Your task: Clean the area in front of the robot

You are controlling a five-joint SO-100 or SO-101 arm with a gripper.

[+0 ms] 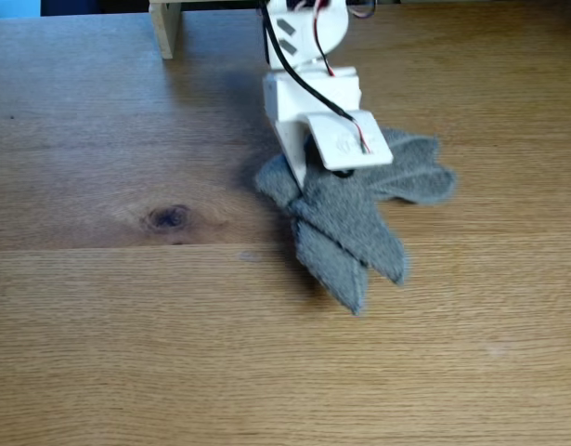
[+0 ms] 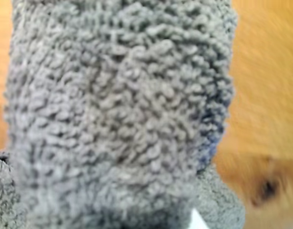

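The robot (image 1: 313,93), a white arm with red and black wires, reaches down from the back edge onto the oak tabletop (image 1: 127,307). Its gripper (image 1: 306,182) is buried in a bunched grey terry cloth (image 1: 345,232) and looks shut on it. The cloth fans out from the jaws toward the front and right and rests on the wood. In the wrist view the grey terry cloth (image 2: 117,109) hangs right in front of the lens, with blurred tabletop (image 2: 265,71) to its right. A white fingertip (image 2: 197,220) peeks out at the bottom edge.
A dark knot (image 1: 168,217) marks the wood left of the cloth and shows blurred as a knot (image 2: 266,190) in the wrist view. A pale wooden post (image 1: 165,28) stands at the back left. Bare wood lies in front and on both sides.
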